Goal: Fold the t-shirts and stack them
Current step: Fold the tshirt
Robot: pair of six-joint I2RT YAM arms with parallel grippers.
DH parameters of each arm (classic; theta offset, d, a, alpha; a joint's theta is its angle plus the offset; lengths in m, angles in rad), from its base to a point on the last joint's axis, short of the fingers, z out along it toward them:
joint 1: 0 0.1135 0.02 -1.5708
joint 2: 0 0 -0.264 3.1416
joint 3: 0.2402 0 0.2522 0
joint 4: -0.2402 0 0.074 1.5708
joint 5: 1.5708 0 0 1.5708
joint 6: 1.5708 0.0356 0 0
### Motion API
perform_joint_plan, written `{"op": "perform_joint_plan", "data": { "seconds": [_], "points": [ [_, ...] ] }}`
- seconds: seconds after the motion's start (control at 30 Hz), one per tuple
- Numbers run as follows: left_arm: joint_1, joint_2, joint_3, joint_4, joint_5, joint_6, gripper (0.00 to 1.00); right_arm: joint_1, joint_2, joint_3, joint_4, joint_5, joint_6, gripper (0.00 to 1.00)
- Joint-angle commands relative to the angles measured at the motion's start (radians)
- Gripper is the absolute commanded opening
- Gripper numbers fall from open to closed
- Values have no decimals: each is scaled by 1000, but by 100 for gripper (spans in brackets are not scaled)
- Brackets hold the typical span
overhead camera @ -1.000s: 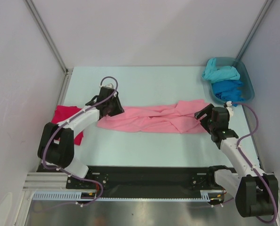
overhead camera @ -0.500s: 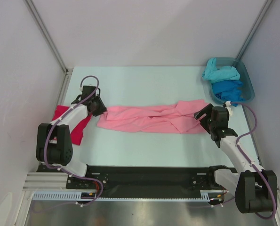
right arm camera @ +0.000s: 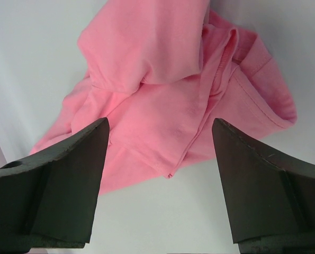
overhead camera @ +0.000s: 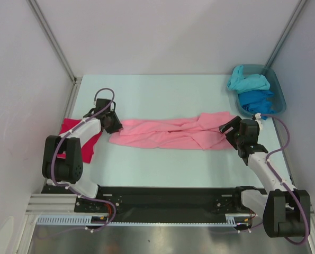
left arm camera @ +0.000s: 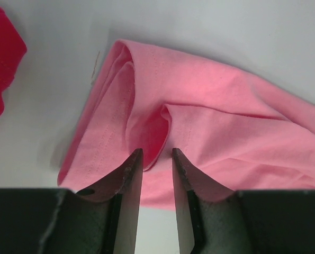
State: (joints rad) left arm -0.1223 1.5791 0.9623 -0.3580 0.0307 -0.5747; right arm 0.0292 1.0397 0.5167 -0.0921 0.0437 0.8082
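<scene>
Pink t-shirt (overhead camera: 168, 133) lies between our barely parted left gripper (left arm camera: 156, 152) and wide-spread right gripper (right arm camera: 159, 121); crimson t-shirt (overhead camera: 68, 127) sits left; teal tub (overhead camera: 278, 92) holds a turquoise t-shirt (overhead camera: 248, 81) and a blue t-shirt (overhead camera: 257, 100).

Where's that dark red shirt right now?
Seen from above, the crimson shirt lies at the table's left edge, just left of the left fingers and the pink shirt.

From above, my left arm (overhead camera: 86, 127) covers part of the crimson t-shirt (overhead camera: 68, 127), and my left wrist view cuts that shirt off at its edge. The pink t-shirt (overhead camera: 168, 133) runs out of that view on the right. Its right end lies under my right pincer (overhead camera: 227, 133). The blue t-shirt (overhead camera: 258, 100) is partly covered by the turquoise t-shirt (overhead camera: 250, 82).
</scene>
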Motion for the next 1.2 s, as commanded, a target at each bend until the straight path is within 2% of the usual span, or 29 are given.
{"op": "perform_joint_plan", "data": {
  "seconds": [0.0,0.3,0.4,0.43,0.6,0.77,1.17],
  "points": [
    [-11,16,-4,27,15,13,34,-5,-1,-6,35,-13,0,82],
    [-23,27,0,28,20,18,31,-15,-21,-3,40,-31,8,82],
    [-23,24,1,28,12,22,24,-17,-20,-4,43,-31,9,82],
    [-23,22,3,27,12,24,17,-17,-18,-4,43,-33,9,82],
    [-23,22,13,21,3,32,0,-22,-32,-12,40,-31,6,82],
    [-22,12,38,-1,-29,45,0,-48,-33,-15,40,-61,5,81],
    [30,122,344,-114,-87,110,0,-57,-29,-26,51,-65,0,81]
  ]
}}
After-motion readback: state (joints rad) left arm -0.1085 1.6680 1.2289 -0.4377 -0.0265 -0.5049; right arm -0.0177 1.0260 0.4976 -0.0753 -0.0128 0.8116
